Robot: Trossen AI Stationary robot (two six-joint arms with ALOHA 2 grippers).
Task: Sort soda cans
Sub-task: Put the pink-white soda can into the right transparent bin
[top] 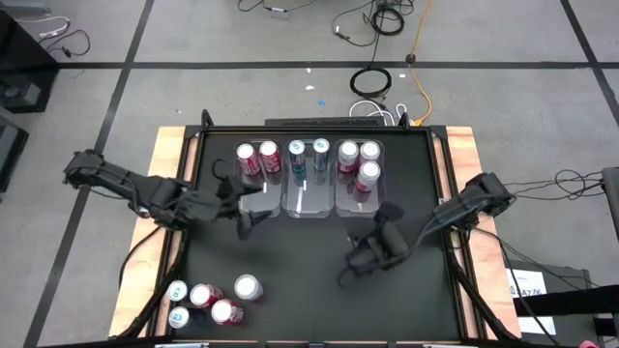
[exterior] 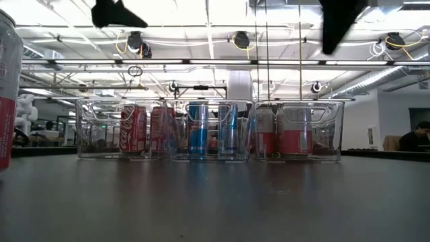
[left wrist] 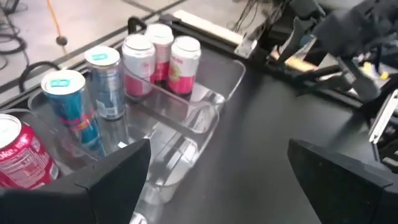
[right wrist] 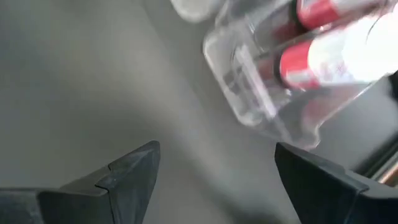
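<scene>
Three clear bins stand in a row at the table's far middle. The left bin point(top: 253, 184) holds two red cans point(top: 256, 158), the middle one two blue cans point(top: 308, 153), the right one three pink cans point(top: 359, 162). Several loose cans point(top: 208, 298) stand upright near the table's near left corner; one shows at the low view's left edge point(exterior: 7, 87). My left gripper point(top: 244, 211) point(left wrist: 217, 180) hangs open and empty just near of the left bin. My right gripper point(top: 366, 256) point(right wrist: 217, 174) is open and empty over bare table, near of the right bin.
The black tabletop point(top: 300, 261) lies bare between the bins and the loose cans. Wooden strips point(top: 166, 145) run along the table's left and right sides. Cables point(top: 372, 82) lie on the floor beyond the far edge.
</scene>
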